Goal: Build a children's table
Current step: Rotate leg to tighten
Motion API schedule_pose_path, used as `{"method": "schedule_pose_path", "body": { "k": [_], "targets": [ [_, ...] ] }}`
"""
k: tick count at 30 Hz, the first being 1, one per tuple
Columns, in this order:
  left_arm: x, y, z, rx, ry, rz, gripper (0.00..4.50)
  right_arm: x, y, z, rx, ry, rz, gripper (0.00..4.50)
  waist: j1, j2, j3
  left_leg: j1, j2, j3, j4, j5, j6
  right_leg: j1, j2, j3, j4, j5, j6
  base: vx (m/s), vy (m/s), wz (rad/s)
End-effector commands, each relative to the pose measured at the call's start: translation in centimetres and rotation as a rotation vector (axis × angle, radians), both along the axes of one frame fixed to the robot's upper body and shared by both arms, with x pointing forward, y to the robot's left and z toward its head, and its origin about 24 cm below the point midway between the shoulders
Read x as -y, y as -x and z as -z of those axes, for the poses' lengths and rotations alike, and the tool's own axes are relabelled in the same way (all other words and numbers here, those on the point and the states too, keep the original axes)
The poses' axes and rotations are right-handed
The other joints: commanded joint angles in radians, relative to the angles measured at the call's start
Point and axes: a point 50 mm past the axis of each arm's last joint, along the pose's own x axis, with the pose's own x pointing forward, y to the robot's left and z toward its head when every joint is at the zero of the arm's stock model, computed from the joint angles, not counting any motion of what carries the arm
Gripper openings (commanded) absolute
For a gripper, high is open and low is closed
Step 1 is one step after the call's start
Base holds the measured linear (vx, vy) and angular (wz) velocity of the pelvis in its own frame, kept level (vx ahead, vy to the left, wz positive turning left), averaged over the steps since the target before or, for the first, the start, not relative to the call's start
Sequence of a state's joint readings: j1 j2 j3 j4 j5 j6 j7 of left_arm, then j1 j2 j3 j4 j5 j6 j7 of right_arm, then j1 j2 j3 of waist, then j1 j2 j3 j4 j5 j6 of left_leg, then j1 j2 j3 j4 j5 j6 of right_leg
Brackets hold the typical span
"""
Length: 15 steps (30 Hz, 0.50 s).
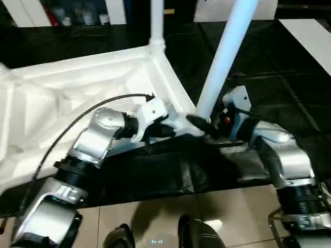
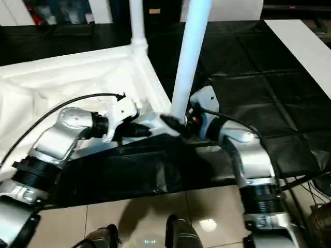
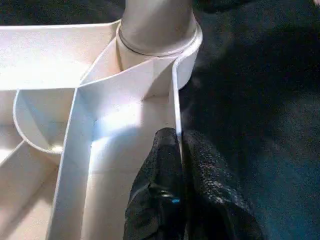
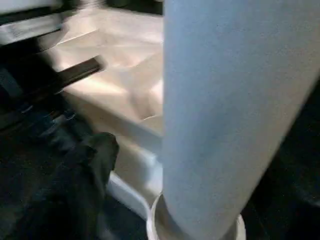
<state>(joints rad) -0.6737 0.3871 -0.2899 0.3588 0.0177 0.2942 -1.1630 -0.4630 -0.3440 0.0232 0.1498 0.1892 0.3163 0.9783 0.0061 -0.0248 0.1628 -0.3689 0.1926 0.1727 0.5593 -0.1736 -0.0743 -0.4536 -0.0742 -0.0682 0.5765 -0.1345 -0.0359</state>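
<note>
Children's table top (image 1: 62, 98) lying upside down on a dark surface (image 1: 289, 98), its ribbed underside facing up and taking up the left and centre of the scene. The ribs divide the underside into open compartments; those that can be seen hold nothing. At least two of the round corner sockets are occupied. The far corner socket (image 1: 157, 45) holds a white leg (image 1: 157, 18) standing upright. The near right corner socket (image 4: 195, 227) holds a second, longer-looking leg (image 1: 225, 57), seated at its base and leaning up and to the right; the left wrist view shows its base (image 3: 157, 25) sitting inside the socket ring.

Left gripper (image 3: 180, 150): clenched on the thin outer wall of the table top just beside the near right corner socket, one black finger (image 3: 160, 170) inside the wall and the other outside it. In the head views it reaches in from the left over the table's near edge.

Right gripper (image 1: 199, 123): at the foot of the leaning leg, coming in from the right. One black finger (image 4: 85, 185) lies beside the socket rim and clear of the leg, so the jaws stand released and grasp nothing.

A black sheet (image 1: 155, 175) covers the near edge of the surface below both forearms, with pale floor tiles (image 1: 155, 217) nearer still.
</note>
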Motion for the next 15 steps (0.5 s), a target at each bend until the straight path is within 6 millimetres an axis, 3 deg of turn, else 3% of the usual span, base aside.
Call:
{"method": "schedule_pose_path", "body": {
  "k": [1,4,9,11,13,15],
  "targets": [
    [0.1,0.8,1.0,-0.039,-0.041,0.134,0.0,0.0,0.7,0.6,-0.037,0.008,-0.145,4.06,0.005,0.0,-0.073,0.003,0.022,0.001,-0.049,-0.14,0.138,0.086,-0.055,0.047,-0.059,-0.232,-0.238,0.0,0.0,0.0],
    [-0.7,1.4,1.2,-0.05,-0.06,0.25,0.0,1.0,1.0,0.7,-0.059,0.047,-0.262,4.06,0.011,0.001,-0.073,0.005,0.025,0.001,-0.049,-0.152,0.138,0.082,-0.057,0.048,-0.06,-0.244,-0.239,0.0,0.0,0.0],
    [-1.0,2.2,1.1,-0.096,-0.035,0.367,0.0,1.6,1.3,0.7,-0.087,0.069,-0.374,4.06,0.032,0.002,-0.077,0.008,0.033,0.005,-0.047,-0.112,0.142,0.081,-0.055,0.049,-0.046,-0.171,-0.272,0.0,0.0,0.0],
    [-1.2,2.4,1.1,-0.115,-0.043,0.406,0.0,1.8,1.4,0.8,-0.11,0.078,-0.415,3.88,0.037,-0.003,-0.077,0.007,0.033,0.006,-0.046,-0.107,0.146,0.082,-0.056,0.049,-0.045,-0.168,-0.277,0.0,0.0,0.0],
    [-1.3,2.5,1.1,-0.117,-0.05,0.421,0.0,1.8,1.4,0.8,-0.117,0.081,-0.428,3.88,0.039,-0.002,-0.077,0.006,0.032,0.006,-0.046,-0.114,0.145,0.082,-0.058,0.048,-0.047,-0.188,-0.273,0.0,0.0,0.0],
    [-1.5,2.5,1.1,-0.123,-0.068,0.471,0.0,2.0,1.4,1.1,-0.139,0.092,-0.476,3.61,0.041,-0.005,-0.076,0.005,0.03,0.006,-0.047,-0.128,0.136,0.082,-0.059,0.048,-0.052,-0.233,-0.255,0.0,0.0,0.0]
  ]
}}
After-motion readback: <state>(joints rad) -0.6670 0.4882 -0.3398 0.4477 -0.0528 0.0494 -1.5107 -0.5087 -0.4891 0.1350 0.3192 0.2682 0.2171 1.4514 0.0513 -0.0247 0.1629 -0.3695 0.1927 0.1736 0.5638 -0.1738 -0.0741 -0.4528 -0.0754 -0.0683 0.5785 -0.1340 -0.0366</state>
